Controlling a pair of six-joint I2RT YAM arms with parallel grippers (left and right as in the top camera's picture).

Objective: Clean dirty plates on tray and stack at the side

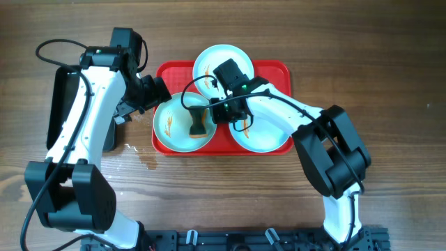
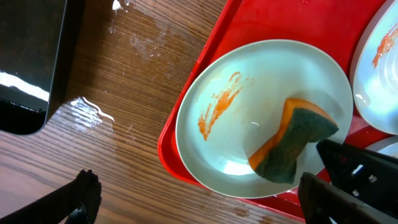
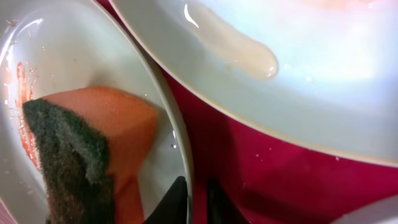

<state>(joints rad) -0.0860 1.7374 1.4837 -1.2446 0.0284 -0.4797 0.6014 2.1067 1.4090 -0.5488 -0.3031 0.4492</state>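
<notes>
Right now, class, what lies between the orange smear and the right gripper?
A sponge, resting in the left plate; the left wrist view shows it best.

Bright even light, white glare on glossy plates (image 2: pixel 261 81), soft close-up blur in right wrist view.
</notes>
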